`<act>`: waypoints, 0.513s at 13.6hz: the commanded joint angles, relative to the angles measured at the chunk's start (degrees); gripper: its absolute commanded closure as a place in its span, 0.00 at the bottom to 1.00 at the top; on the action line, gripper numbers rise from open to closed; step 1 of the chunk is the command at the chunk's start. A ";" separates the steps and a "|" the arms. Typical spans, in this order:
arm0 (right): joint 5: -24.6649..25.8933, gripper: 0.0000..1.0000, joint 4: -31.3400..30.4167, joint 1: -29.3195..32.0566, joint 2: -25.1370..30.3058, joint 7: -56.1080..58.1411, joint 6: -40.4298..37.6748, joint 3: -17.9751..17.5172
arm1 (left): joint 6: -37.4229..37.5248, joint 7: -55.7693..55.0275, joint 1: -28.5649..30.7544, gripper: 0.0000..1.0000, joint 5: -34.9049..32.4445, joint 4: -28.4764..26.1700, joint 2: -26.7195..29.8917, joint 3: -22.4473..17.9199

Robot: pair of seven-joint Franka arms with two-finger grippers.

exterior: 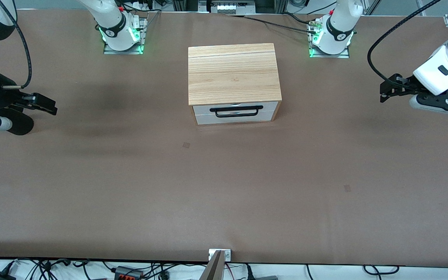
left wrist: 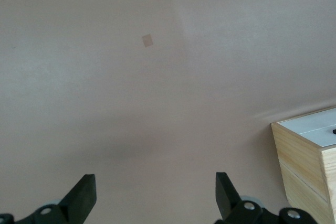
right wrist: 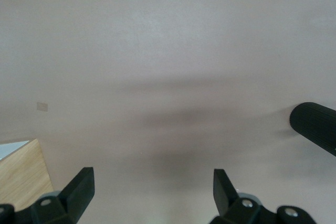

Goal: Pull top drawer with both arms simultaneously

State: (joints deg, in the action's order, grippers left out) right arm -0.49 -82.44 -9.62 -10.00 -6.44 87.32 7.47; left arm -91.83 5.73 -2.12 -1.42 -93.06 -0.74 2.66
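The cabinet (exterior: 233,74) with a light wood top stands on the table between the two arm bases. Its top drawer (exterior: 271,107) has a white front and a long black bar handle (exterior: 236,111), and it sits flush with the cabinet. My left gripper (exterior: 382,92) hangs open and empty over the table at the left arm's end, well apart from the cabinet. My right gripper (exterior: 54,108) hangs open and empty over the right arm's end. The left wrist view shows open fingers (left wrist: 84,195) and a cabinet corner (left wrist: 302,156). The right wrist view shows open fingers (right wrist: 81,187) and a cabinet corner (right wrist: 21,179).
The brown table (exterior: 224,186) carries two small square marks (exterior: 186,145) (exterior: 347,188). The arm bases (exterior: 122,33) (exterior: 331,37) stand at the edge farthest from the front camera. Cables lie along the nearest edge. A black cylinder (right wrist: 315,125) shows in the right wrist view.
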 commanded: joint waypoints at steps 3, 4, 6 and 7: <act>-3.02 0.00 0.71 -0.40 -0.98 0.55 0.13 0.53 | 7.70 0.25 -0.25 0.00 0.62 2.10 -1.02 0.32; -3.20 0.00 0.71 -0.40 -1.33 0.47 1.00 0.45 | 8.59 -0.01 -0.25 0.00 2.28 2.10 -1.11 0.24; -4.77 0.00 0.62 -0.57 -2.73 0.55 4.60 0.36 | 8.86 -0.01 0.36 0.00 6.05 2.01 -1.11 -0.37; -6.69 0.00 0.62 -0.66 -2.83 0.64 4.87 0.36 | 9.47 0.51 1.14 0.00 9.21 1.92 -1.20 -0.55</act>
State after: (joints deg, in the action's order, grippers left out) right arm -4.61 -82.47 -9.77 -11.82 -6.44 91.09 7.48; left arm -84.41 5.72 -1.99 3.62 -92.92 -0.99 2.63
